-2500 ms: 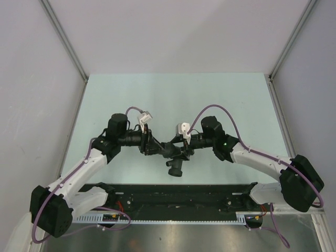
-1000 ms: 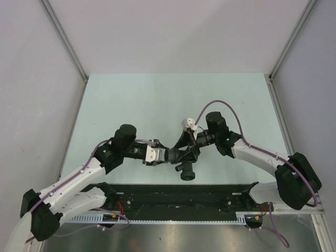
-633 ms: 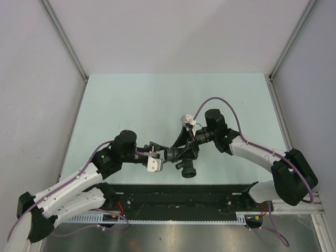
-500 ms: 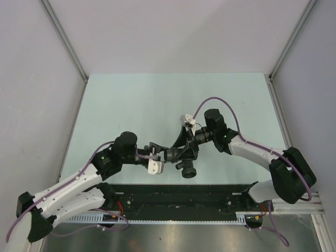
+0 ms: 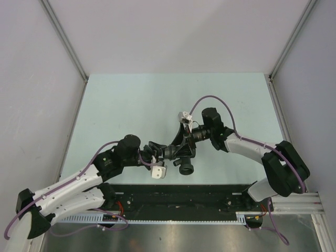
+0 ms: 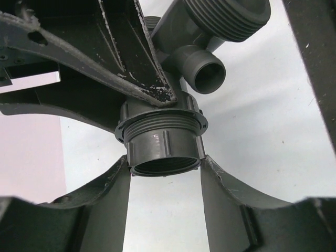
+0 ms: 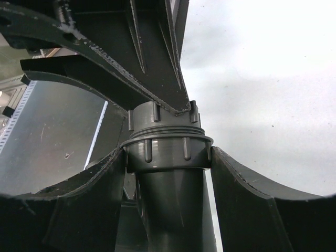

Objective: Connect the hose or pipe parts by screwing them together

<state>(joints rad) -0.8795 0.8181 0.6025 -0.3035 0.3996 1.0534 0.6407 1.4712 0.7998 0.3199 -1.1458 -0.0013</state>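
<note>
Both grippers meet above the near middle of the table, holding the dark grey pipe parts end to end. My left gripper (image 6: 164,165) is shut on a short threaded collar piece (image 6: 164,149), one finger pressed against each side. The Y-shaped fitting (image 6: 202,68) continues beyond it, its two round mouths pointing away. My right gripper (image 7: 168,155) is shut on the ribbed ring of that Y fitting (image 7: 170,199). Beyond the ring, the collar piece (image 7: 163,118) sits on its thread. From above, the left gripper (image 5: 166,153) and right gripper (image 5: 178,151) nearly touch, and the Y fitting's branch (image 5: 186,167) points toward the near edge.
The pale green table (image 5: 157,100) is walled by grey panels on the left, right and back. A black rail (image 5: 178,197) runs along the near edge just below the grippers. Purple cables (image 5: 210,98) loop over both wrists.
The left wrist has rolled, swinging its white camera block from beside the gripper to its near side. The joined parts and both grippers have stayed in about the same place.
</note>
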